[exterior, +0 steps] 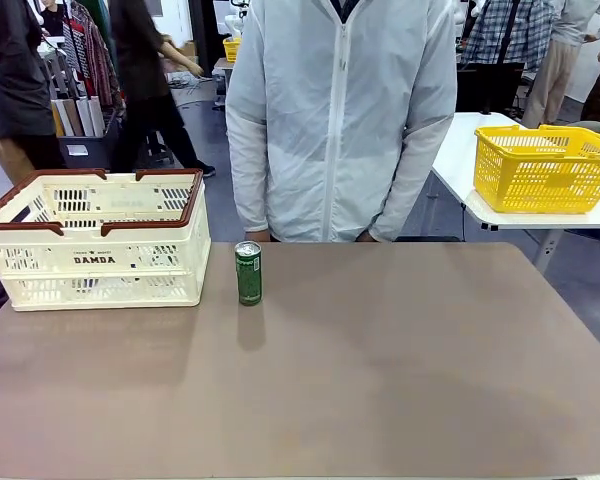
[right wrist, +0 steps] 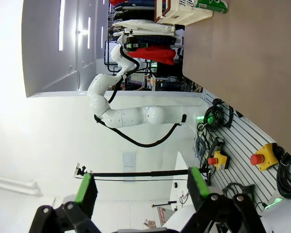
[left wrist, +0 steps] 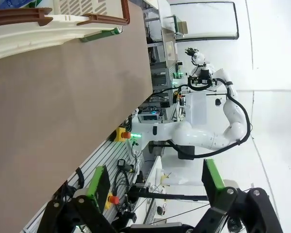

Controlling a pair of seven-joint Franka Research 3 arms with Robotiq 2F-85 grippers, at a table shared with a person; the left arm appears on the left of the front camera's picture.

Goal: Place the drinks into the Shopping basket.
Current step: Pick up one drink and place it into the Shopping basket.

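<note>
1. We see one green can (exterior: 248,272) standing upright on the brown counter (exterior: 380,370), toward the far edge and left of the middle.
2. The Shopping basket (exterior: 95,240), cream-white with a dark brown rim and "DAMDA" on its near wall, sits at the far left of the counter, just left of the can and not touching it.
3. We cannot see anything lying inside the basket from the front view.
4. A person in a white jacket (exterior: 340,110) stands at the far side of the counter, arms hanging down behind its far edge.
5. In the left wrist view our left tool (left wrist: 155,187) has its green-padded fingers spread wide, nothing between them, off the near edge of the counter.
6. In the right wrist view our right tool (right wrist: 143,191) is likewise spread wide and empty, off the counter.
7. A yellow mesh basket (exterior: 545,168) sits on a white table at the far right.
</note>
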